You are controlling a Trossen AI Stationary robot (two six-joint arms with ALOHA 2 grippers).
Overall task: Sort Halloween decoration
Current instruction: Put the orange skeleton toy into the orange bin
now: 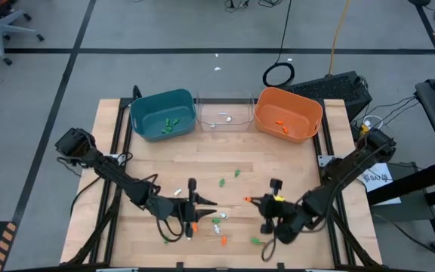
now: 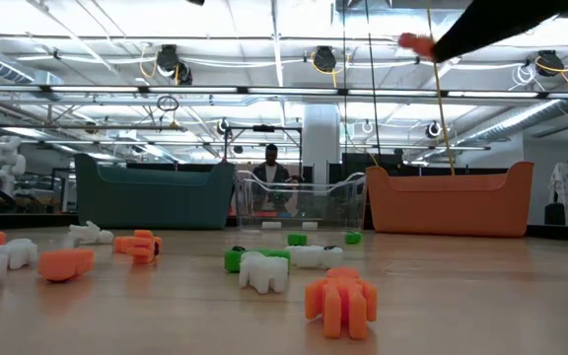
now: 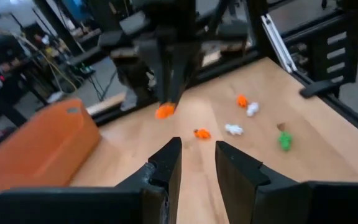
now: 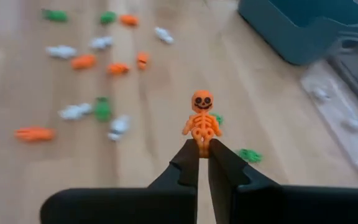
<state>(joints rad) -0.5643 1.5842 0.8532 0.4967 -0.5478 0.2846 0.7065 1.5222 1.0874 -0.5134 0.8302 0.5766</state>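
Small orange, green and white Halloween trinkets (image 1: 219, 221) lie scattered on the wooden table (image 1: 157, 162), mostly near its front edge; the low view shows several (image 2: 264, 268) close up. My right gripper (image 4: 202, 152) hovers above the table's near right part, shut on an orange skeleton figure (image 4: 201, 118), also visible in the high view (image 1: 249, 199). My left gripper (image 3: 197, 163) hangs open over the near left part (image 1: 206, 202), facing the right gripper, with nothing between its fingers. My right gripper pinches the skeleton's legs (image 4: 202, 144) between its two fingertips. The fingers slant slightly down from the table's right side. The figure sticks out beyond the tips, head away from the gripper, lifted clear of the table.
Three bins stand in a row at the far edge: teal (image 1: 162, 113) with green pieces, clear (image 1: 223, 113) with white ones, orange (image 1: 288, 113) with orange ones. Bare wood lies between the bins and the scattered trinkets.
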